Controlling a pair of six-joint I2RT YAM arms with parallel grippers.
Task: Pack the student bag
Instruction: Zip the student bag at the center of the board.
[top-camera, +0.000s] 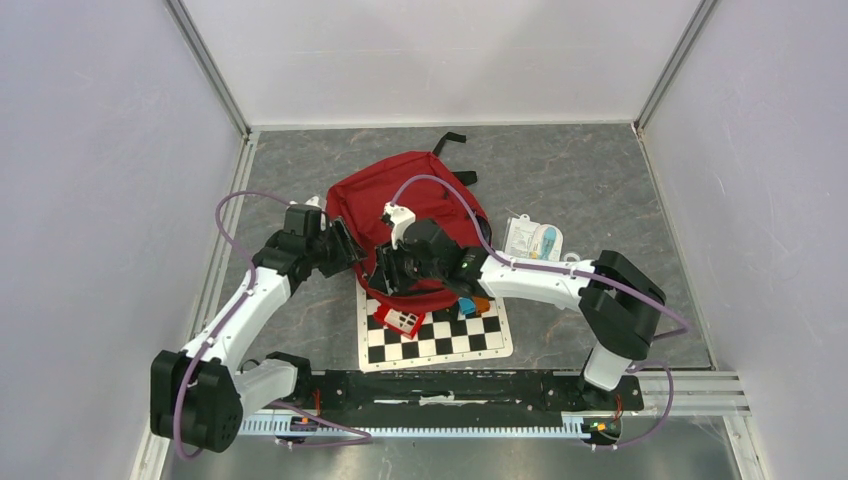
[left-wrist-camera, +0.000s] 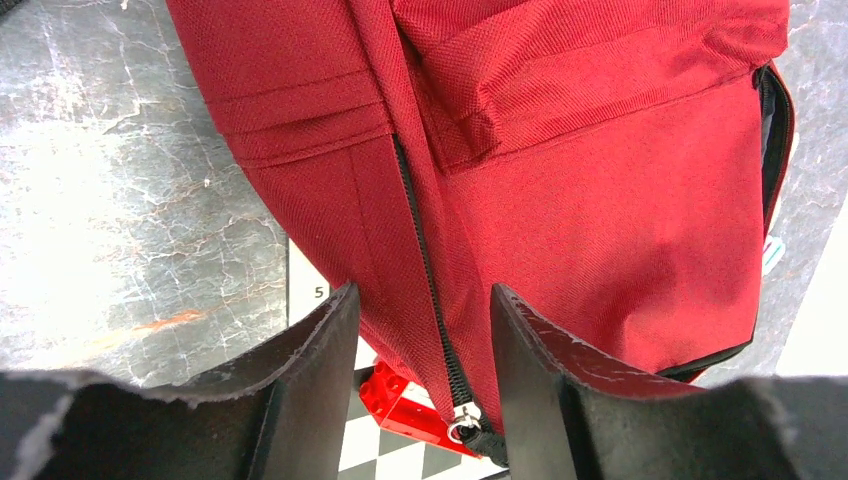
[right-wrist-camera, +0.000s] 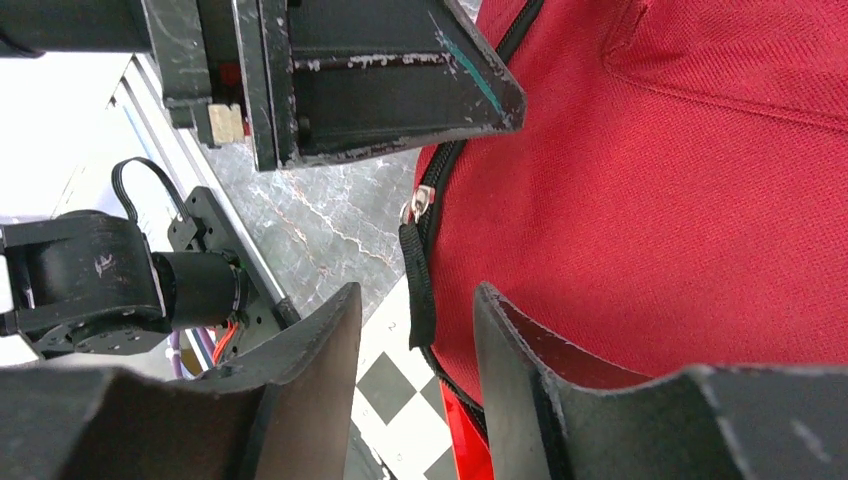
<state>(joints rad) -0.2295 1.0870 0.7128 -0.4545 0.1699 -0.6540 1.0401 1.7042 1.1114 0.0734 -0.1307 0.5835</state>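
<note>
While the red backpack (top-camera: 370, 200) lies in the middle of the surface (top-camera: 560, 180), its near end over a checkerboard (top-camera: 450, 335), the left end effector (left-wrist-camera: 422, 295) and right end effector (right-wrist-camera: 415, 295) both stand open, gripping nothing, fingers astride its black zipper (left-wrist-camera: 408, 200).

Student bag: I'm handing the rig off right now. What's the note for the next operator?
Left gripper: open, empty, jaws astride a zipper line on the student bag, near the slider.
Right gripper: open, empty, jaws either side of the black pull tab, not closed on it.
The bag lies on the table, its near end over the checkerboard.
Outside the bag: red-and-white item, blue piece and orange piece on the board, white packet to its right.
Done: nothing visibly packed.
Left, likely: unzip, load the items, zip shut.
</note>
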